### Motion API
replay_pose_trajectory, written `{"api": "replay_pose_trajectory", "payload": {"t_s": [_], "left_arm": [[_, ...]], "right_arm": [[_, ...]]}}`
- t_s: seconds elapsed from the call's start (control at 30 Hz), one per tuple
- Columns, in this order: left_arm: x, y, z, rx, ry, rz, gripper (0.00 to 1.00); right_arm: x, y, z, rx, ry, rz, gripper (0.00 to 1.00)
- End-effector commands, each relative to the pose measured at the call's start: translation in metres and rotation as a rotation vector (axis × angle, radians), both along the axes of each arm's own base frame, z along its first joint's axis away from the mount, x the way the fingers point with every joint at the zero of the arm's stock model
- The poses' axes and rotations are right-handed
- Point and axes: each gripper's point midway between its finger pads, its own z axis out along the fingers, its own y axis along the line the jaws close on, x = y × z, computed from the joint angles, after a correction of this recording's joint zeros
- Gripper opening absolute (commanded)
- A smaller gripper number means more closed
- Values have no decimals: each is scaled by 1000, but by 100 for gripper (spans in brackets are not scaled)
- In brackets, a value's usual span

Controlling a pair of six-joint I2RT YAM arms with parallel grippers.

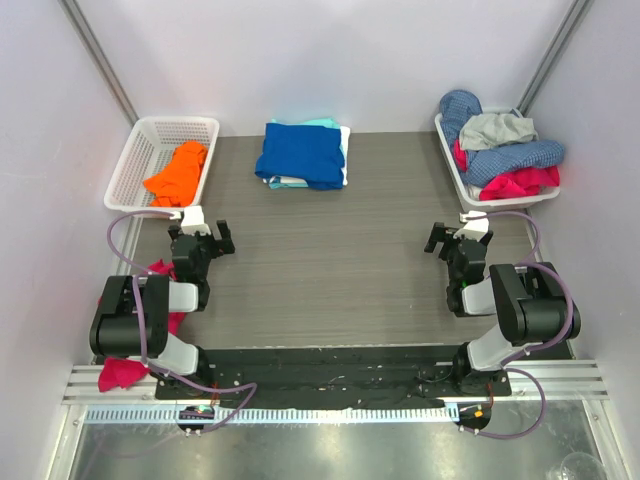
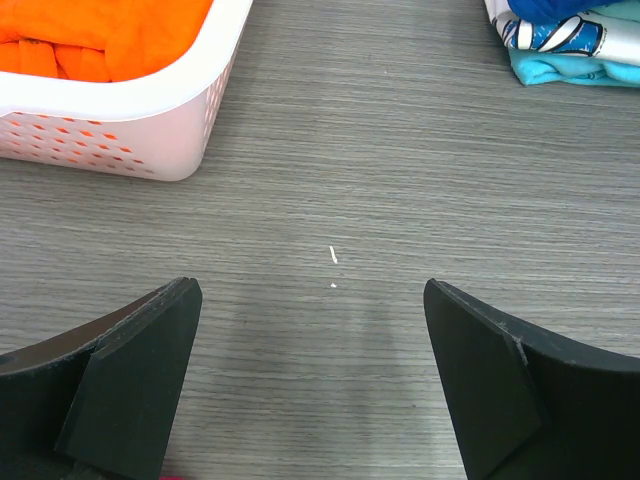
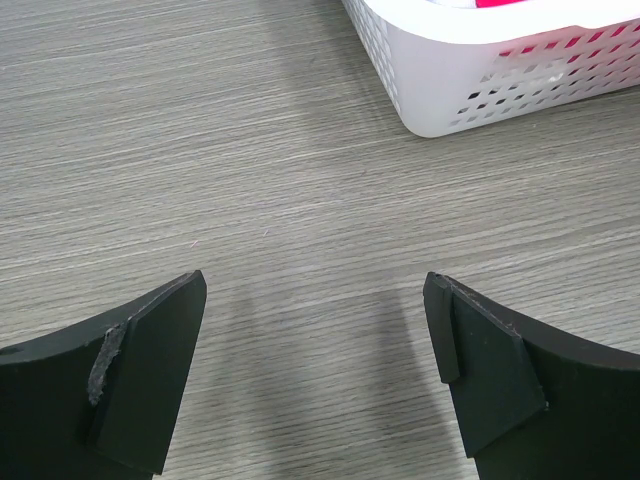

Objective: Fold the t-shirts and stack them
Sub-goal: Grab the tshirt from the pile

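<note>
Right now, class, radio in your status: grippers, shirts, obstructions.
Left gripper open, empty; right gripper open, empty. Blue t-shirt atop folded stack; orange t-shirt in left basket. No obstruction seen.

The royal blue t-shirt [image 1: 300,152] lies folded flat on top of a pale teal shirt [image 1: 322,123] and a white shirt [image 1: 346,145]. The orange t-shirt [image 1: 177,170] lies crumpled inside the left basket [image 1: 128,165].
</note>
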Motion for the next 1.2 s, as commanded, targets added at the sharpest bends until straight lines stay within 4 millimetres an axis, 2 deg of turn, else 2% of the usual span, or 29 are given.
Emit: {"api": "replay_pose_trajectory", "payload": {"t_s": [0.0,0.5,0.57,0.63,0.67,0.7,0.73,0.8,0.83,0.87,0.9,0.93,0.97,1.0,1.03,1.1,1.13,1.17], "left_arm": [[7,2,15,18,-54,7,100],[6,2,16,15,-57,9,100],[6,3,19,10,-63,19,100],[6,9,35,7,-90,57,100],[1,12,28,6,-39,76,100],[5,18,41,7,-52,117,100],[4,12,59,6,-77,119,100],[6,16,83,-34,-82,163,100],[6,11,105,-91,-126,156,100],[12,8,125,-115,-137,147,100],[16,4,137,-138,-141,132,100],[21,-3,144,-168,-129,108,100],[30,-7,167,-182,-129,89,100],[36,-12,174,-194,-118,67,100],[42,-19,180,-203,-107,34,100],[59,-22,196,-198,-65,21,100],[63,-22,200,-184,-53,23,100],[73,-15,207,-157,-28,57,100]], "right_arm": [[10,-2,22,1,-76,-12,100],[10,-2,22,1,-76,-14,100],[10,-3,23,1,-81,-15,100],[10,-2,23,3,-79,-14,100],[10,-3,23,1,-79,-15,100],[10,-2,23,1,-81,-14,100],[9,-3,22,1,-78,-15,100],[9,-3,22,1,-78,-17,100],[9,-5,26,4,-89,-33,100],[8,-12,27,10,-92,-75,100],[3,-24,30,30,-101,-165,100],[8,-32,41,37,-118,-217,100],[4,-36,36,35,-58,-254,100],[4,-44,40,29,-46,-311,100],[13,-45,56,32,-66,-330,100],[11,-46,69,38,-39,-363,100],[18,-44,90,98,-88,-379,100],[15,-42,97,123,-74,-381,100]]}}
